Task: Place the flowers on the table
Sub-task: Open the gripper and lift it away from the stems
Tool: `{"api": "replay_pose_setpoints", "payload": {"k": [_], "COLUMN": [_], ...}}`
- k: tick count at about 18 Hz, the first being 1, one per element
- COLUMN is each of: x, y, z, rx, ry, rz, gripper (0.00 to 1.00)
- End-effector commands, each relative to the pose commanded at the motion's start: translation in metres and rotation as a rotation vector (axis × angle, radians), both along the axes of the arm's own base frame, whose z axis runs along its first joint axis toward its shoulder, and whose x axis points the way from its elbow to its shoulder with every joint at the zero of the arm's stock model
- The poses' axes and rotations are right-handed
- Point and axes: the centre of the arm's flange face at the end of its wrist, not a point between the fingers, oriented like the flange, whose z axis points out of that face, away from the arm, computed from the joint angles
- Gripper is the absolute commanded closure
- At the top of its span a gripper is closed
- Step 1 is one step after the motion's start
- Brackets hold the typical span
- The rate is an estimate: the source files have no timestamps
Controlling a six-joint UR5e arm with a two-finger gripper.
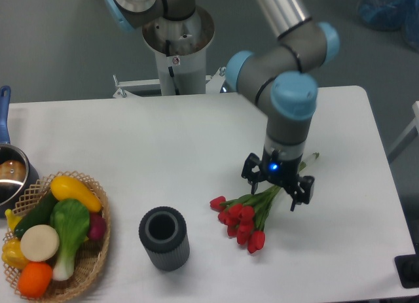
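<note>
The flowers (241, 222), a bunch of red tulips with green leaves and pale stems, lie on the white table (163, 152) right of centre. The heads point to the lower left and the stem ends reach the upper right (313, 158). My gripper (275, 192) points down over the stems in the middle of the bunch. Its two fingers stand wide apart, one on each side of the stems, so it is open. The part of the stems under the gripper is hidden.
A dark grey ribbed cylinder vase (164, 238) stands upright left of the flowers. A wicker basket (98, 250) of vegetables sits at the front left corner, with a pot (10, 175) behind it. The arm's base (177, 38) is at the back edge.
</note>
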Motion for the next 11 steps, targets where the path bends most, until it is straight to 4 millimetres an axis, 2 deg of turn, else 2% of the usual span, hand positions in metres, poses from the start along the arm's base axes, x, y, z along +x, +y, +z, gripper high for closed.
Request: {"api": "replay_pose_setpoints", "payload": {"k": [3,4,8,11], "x": [0.010,0.012,0.023,0.023], "y": [-0.012,-0.019,-0.040,-0.059], "z": [0.056,0.068,0.107,0.123], "rx": [0.033,0.023,0.000,0.002], "ry": [0.091,0.121,0.215,0.246], "rz": [0.001,0.015,0.024,0.038], "gripper": [0.00,0.00,0.00,0.00]}}
